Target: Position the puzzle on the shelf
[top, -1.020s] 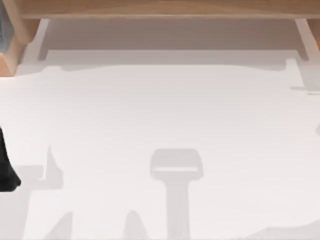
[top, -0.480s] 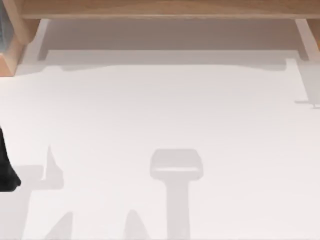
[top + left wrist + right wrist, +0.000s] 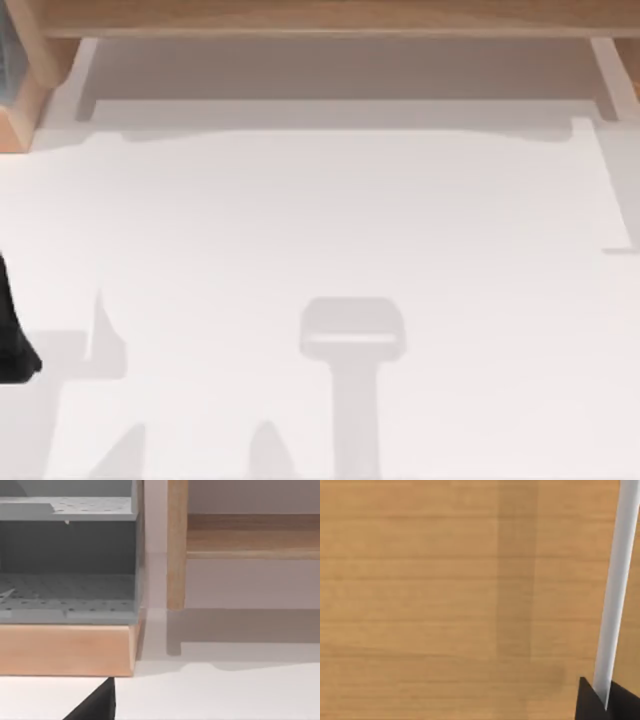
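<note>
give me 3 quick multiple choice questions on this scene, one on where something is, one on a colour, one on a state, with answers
1. In the top view, where does the shelf run?
A. along the top edge
B. along the bottom edge
C. across the middle of the table

2. What colour is the tabletop?
A. green
B. white
C. black

3. How does the grey perforated unit sit?
A. overturned on the tabletop
B. hanging from a gripper
C. on a wooden base

Answers:
1 A, the light-brown board spans the top edge, with a support near each end.
2 B, the surface is white, with pale grey shadows across it.
3 C, in the left wrist view its lower edge meets the wooden base under it.
</note>
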Tool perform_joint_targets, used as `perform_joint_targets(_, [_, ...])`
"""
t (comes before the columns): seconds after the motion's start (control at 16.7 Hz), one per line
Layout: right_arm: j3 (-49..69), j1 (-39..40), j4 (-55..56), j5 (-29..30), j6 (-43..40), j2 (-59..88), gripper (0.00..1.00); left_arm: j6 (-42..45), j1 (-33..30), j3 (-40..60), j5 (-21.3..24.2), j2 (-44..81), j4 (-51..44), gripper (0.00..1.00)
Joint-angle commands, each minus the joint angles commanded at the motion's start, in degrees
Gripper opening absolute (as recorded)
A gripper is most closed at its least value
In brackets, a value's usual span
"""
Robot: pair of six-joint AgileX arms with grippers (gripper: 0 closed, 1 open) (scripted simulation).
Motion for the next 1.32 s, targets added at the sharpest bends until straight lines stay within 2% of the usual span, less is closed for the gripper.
perform_joint_targets(0.24, [-0.58, -0.37, 0.45, -0.39, -0.03, -0.17, 0.0, 0.0, 0.0, 0.0, 0.0, 0.0, 0.0, 1.0])
perform_joint_targets(1.02, [-0.58, -0.37, 0.45, -0.39, -0.03, -0.17, 0.98, 0.0, 0.0, 0.0, 0.0, 0.0, 0.0, 1.0])
perform_joint_targets(1.32, [-0.58, -0.37, 0.45, -0.39, -0.03, -0.17, 1.0, 0.0, 0.0, 0.0, 0.0, 0.0, 0.0, 1.0])
